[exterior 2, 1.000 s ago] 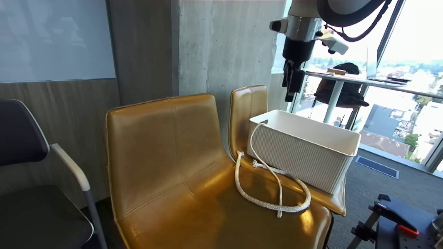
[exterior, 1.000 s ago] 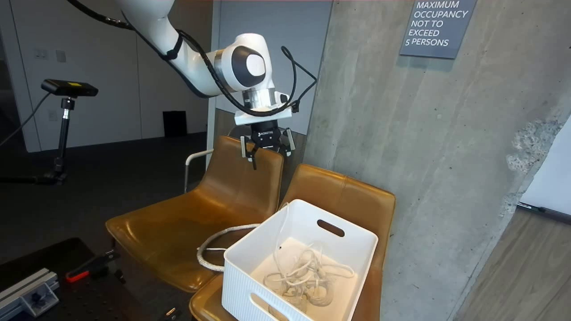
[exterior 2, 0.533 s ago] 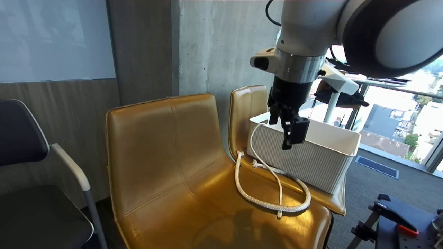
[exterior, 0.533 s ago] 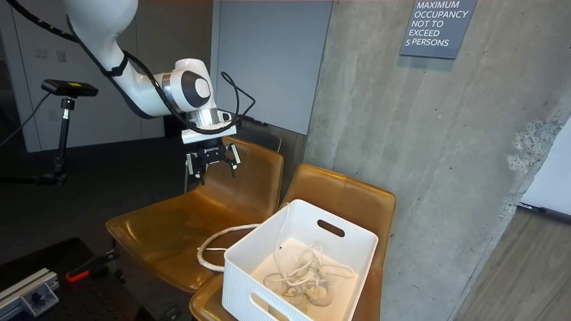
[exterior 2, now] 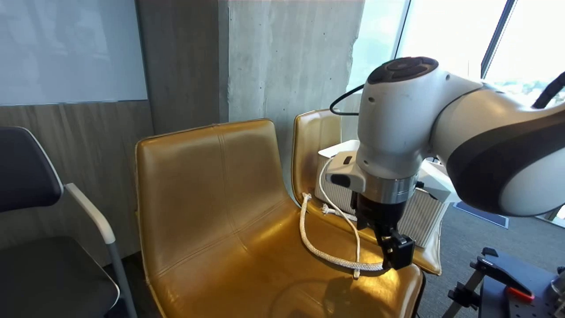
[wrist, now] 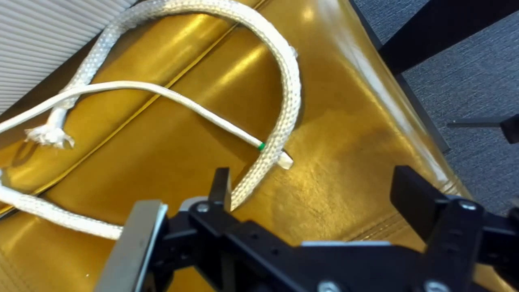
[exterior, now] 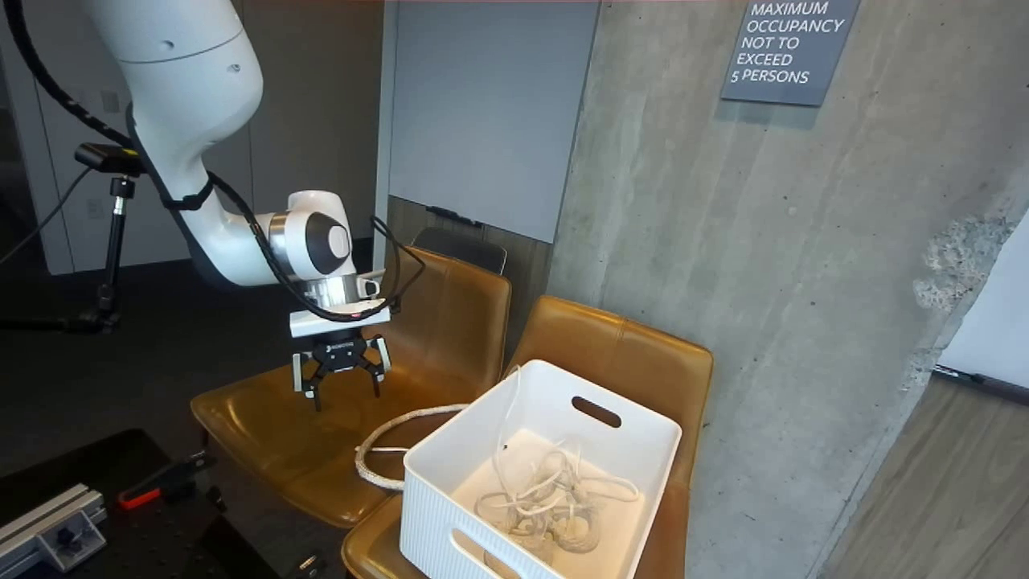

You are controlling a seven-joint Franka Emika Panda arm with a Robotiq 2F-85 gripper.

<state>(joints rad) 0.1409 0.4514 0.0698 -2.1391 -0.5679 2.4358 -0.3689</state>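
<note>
White ropes [wrist: 291, 81], two: one thick, one thin, crossed on one of two tan chairs [exterior 2: 198, 176]; one bin [exterior: 430, 507] on the next. Near the ropes, one gripper [exterior: 346, 397], spread wide, lower than a second ago; same spots for ropes and bin.

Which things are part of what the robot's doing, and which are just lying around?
Probably part of it: open claw, thick rope near it, thin cord, maybe the white bin.

Probably just around: wall sign, dark chair, red-and-black tool.
</note>
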